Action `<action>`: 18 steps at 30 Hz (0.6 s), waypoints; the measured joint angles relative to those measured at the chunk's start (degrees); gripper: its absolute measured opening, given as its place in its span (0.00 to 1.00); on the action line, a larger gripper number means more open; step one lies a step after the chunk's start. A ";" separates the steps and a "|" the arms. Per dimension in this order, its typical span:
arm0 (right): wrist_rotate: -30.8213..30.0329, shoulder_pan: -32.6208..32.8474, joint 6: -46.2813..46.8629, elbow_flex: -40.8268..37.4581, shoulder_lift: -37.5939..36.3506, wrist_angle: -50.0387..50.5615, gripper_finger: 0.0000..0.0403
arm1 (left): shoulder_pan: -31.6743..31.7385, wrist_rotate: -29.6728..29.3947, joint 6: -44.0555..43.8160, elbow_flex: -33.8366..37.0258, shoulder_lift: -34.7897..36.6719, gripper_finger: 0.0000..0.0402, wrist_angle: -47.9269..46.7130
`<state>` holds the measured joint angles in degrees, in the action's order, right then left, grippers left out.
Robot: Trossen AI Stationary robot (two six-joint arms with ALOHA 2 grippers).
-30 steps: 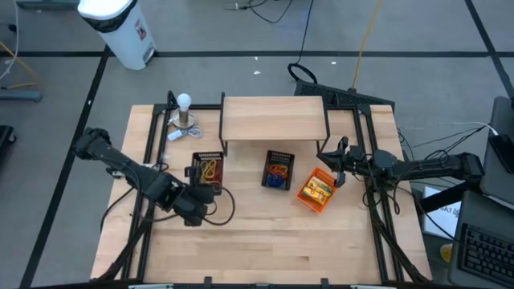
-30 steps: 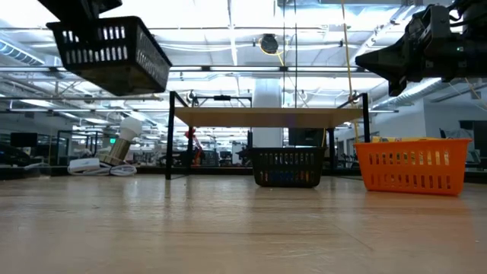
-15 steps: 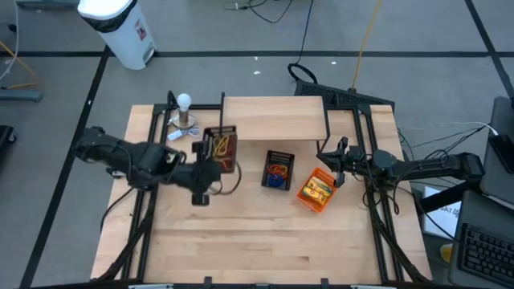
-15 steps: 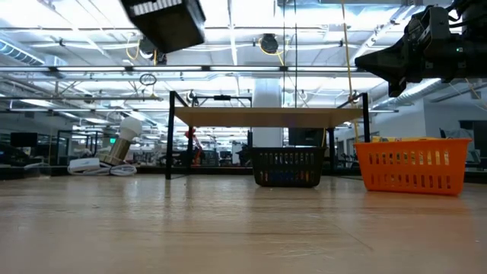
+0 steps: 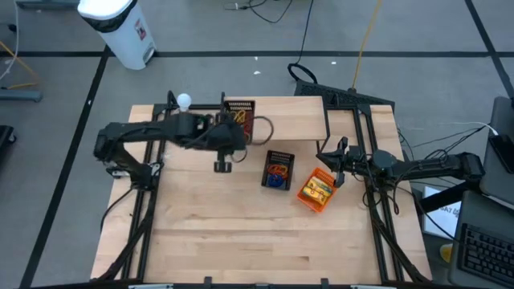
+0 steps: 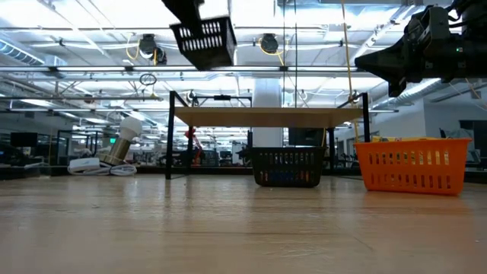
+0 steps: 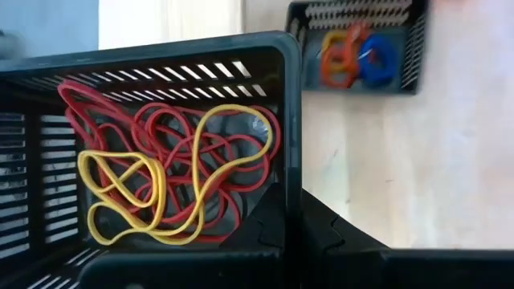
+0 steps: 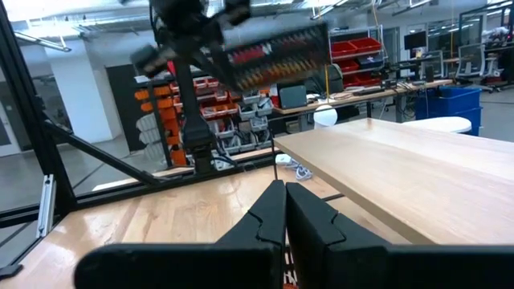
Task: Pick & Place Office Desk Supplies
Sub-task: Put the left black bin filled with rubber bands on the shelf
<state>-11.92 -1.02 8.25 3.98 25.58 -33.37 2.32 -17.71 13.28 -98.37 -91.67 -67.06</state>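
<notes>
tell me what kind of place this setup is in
Probably a robotics lab in an open industrial or warehouse-style hall. Long ceiling strip lights run overhead, shelving with red and orange storage bins lines the back, and cables trail over the grey floor.

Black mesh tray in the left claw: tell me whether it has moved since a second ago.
Yes. In the high view the black mesh tray has travelled from the table in front of the wooden shelf up over the shelf's left end, held in the left claw.

Black tray now over shelf, prob.
</notes>
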 joint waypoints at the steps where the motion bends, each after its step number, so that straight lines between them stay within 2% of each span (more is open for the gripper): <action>1: 0.00 0.00 -0.03 -0.02 0.00 -0.08 0.00 | 1.05 0.08 0.60 -0.32 -1.01 0.00 -0.11; 5: 0.00 0.00 -0.10 -0.02 0.00 -0.06 0.00 | 4.86 0.37 2.10 -0.76 -4.52 0.00 0.53; 9: 0.00 0.00 -0.14 -0.01 0.00 -0.08 0.00 | 8.05 3.93 4.30 -0.82 -7.39 0.00 1.40; 18: 0.00 0.00 -1.30 0.00 0.00 -0.36 0.00 | 11.79 6.04 4.42 -0.82 -10.48 0.00 2.88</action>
<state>-11.92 -1.02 6.95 3.98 25.58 -33.73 14.11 -11.67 17.71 -99.20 -102.15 -64.18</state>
